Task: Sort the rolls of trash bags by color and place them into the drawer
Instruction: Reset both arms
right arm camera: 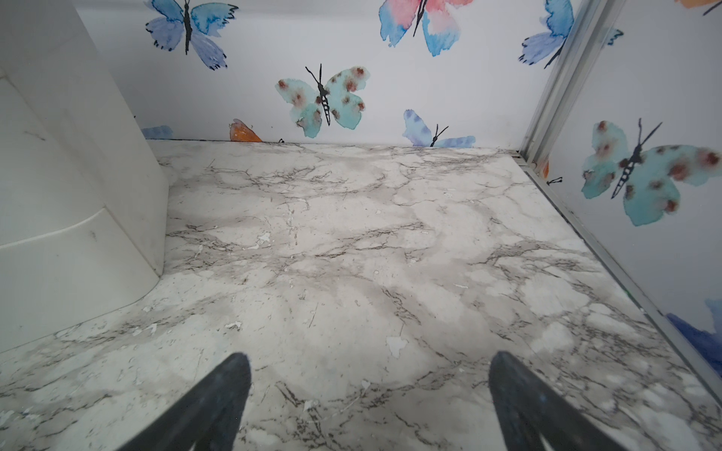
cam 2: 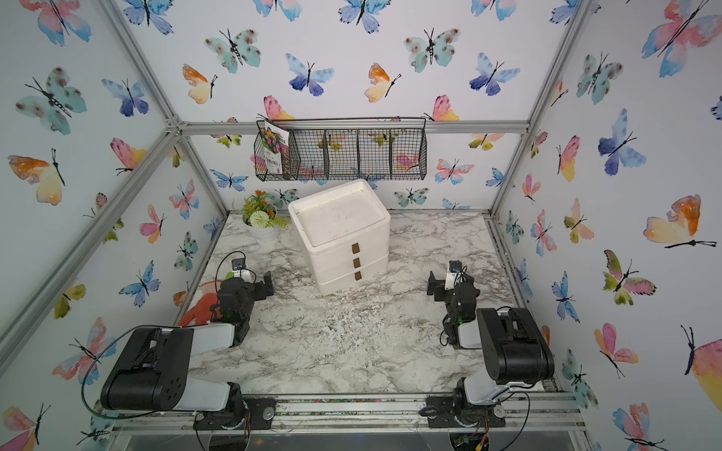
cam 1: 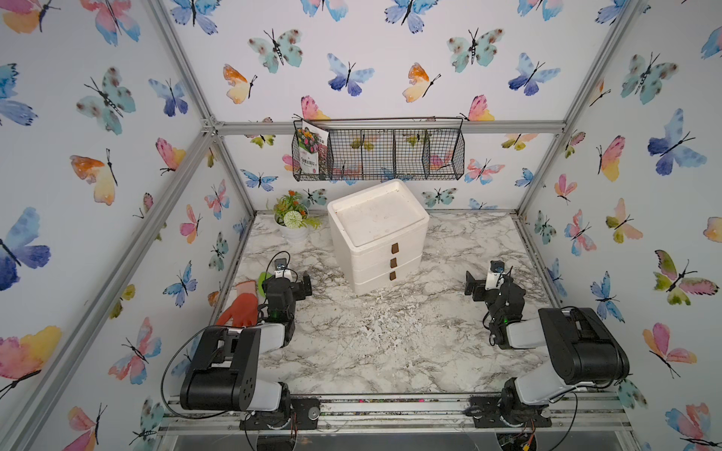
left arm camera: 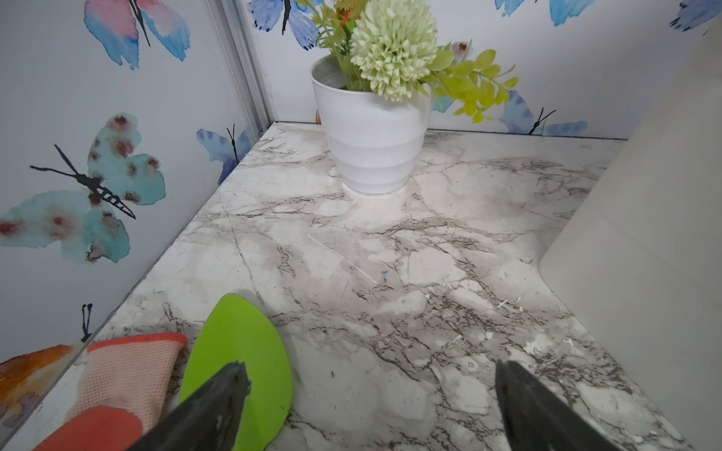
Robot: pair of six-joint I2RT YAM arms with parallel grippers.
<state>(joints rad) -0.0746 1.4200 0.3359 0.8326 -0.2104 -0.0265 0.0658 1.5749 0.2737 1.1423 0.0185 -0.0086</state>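
A: No rolls of trash bags in any view. The drawer unit (cam 1: 363, 254) has all three fronts shut, so they're likely inside, but I can't confirm.
B: Claws?
A: Left claw (left arm camera: 371, 375) and right claw (right arm camera: 369, 361) are both spread and empty, low on either side of the table (cam 1: 390, 351) — reads as a parked pose, task done.
B: Wrist extras?
A: Left wrist shows a green flat piece (left arm camera: 238, 351) beside the orange glove (left arm camera: 129, 375) — the top views mostly hide it behind the arm.

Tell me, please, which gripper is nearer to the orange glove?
The left. The left gripper hangs open right beside the orange glove at the table edge; the right gripper, also open, is across the table by the opposite edge.
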